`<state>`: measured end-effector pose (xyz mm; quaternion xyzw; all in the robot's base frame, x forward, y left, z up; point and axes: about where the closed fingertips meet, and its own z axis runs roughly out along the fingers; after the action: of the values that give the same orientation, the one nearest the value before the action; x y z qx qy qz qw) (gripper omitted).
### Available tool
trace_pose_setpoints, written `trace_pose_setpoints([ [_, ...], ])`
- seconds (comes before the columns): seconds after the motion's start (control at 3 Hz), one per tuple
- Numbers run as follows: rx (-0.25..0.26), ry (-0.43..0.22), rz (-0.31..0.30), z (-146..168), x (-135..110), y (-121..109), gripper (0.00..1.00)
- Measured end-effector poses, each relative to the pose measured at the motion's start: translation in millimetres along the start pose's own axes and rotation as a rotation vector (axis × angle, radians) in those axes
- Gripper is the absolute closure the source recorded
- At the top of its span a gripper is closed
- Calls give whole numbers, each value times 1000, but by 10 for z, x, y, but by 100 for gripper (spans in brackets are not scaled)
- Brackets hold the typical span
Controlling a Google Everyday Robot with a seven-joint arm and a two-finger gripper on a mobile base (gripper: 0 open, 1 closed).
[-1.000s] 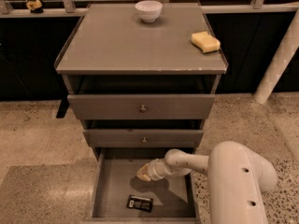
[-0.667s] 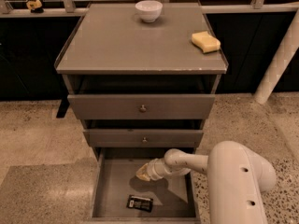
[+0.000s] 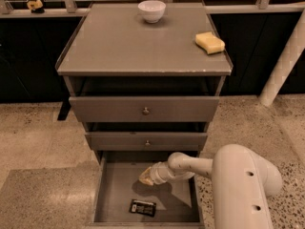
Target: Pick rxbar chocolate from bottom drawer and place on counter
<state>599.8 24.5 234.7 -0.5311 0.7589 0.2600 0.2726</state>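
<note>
Robot's gripper (image 3: 147,176), open or closed impossible to tell, hangs inside the pulled-out bottom drawer (image 3: 114,194) at lower centre, near the chocolate bar (image 3: 143,207) on its floor, apparently lining up a pick

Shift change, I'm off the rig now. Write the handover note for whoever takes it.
Pincer: inside the open bottom drawer, above its floor, just behind the rxbar chocolate and apart from it.
Bar: lies flat on the drawer floor near the front, not grasped.
Counter: carries a white bowl and a yellow sponge, no bar.
Done: drawer open, pincer inside.
Left: lower onto the bar, grasp, lift out, set it on the counter.
</note>
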Motion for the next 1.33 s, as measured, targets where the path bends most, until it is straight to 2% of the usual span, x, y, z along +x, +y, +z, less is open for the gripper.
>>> trace_pose_setpoints([
  [0.33,12,-10,10,25,75,94,12],
  [0.67,55,-26,33,83,280,293,0],
  [1.0,56,-26,33,83,280,294,0],
  [1.33,71,-62,49,65,346,319,0],
])
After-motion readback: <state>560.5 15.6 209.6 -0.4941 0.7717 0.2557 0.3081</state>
